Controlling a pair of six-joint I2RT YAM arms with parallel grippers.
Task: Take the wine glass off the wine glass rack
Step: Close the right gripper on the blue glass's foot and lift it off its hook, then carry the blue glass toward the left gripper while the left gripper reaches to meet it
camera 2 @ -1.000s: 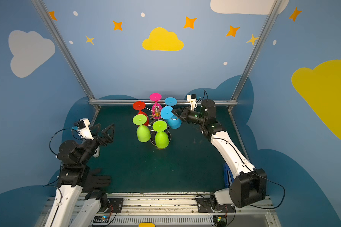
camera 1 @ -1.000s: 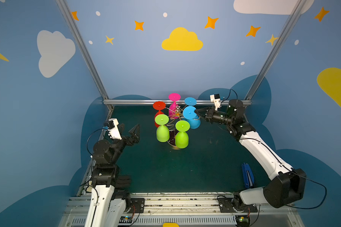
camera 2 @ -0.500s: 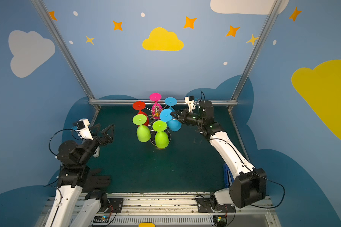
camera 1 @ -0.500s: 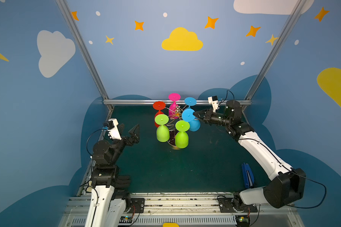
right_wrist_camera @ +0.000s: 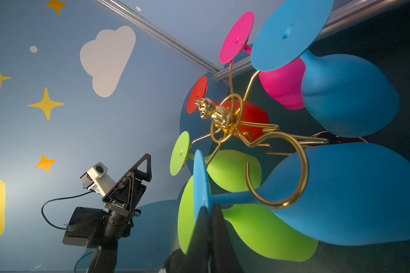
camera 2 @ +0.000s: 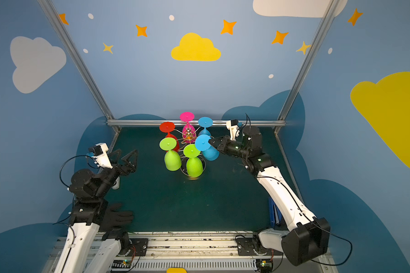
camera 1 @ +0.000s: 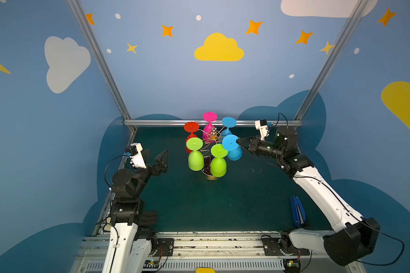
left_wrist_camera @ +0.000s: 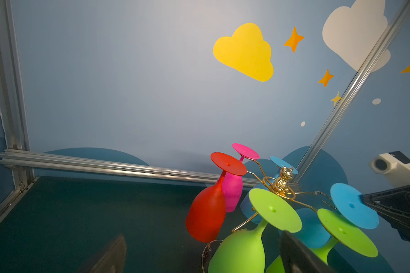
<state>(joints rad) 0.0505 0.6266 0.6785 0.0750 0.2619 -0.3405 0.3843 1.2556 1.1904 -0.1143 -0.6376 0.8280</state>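
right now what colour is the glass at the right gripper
Blue wine glass, foot in the right gripper; clearest in right wrist view.

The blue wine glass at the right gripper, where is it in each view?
In a top view: blue wine glass on the rack's right side.
In a top view: same spot.
Left wrist: foot pinched by right gripper.
Right wrist: nearest, stem in gold loop.
Landmark: gold bear.

Dark green table (camera 1: 223,203) carries the wine glass rack (camera 1: 207,164) centrally; blue object (camera 1: 297,212) right; black glove (camera 2: 118,218) left.
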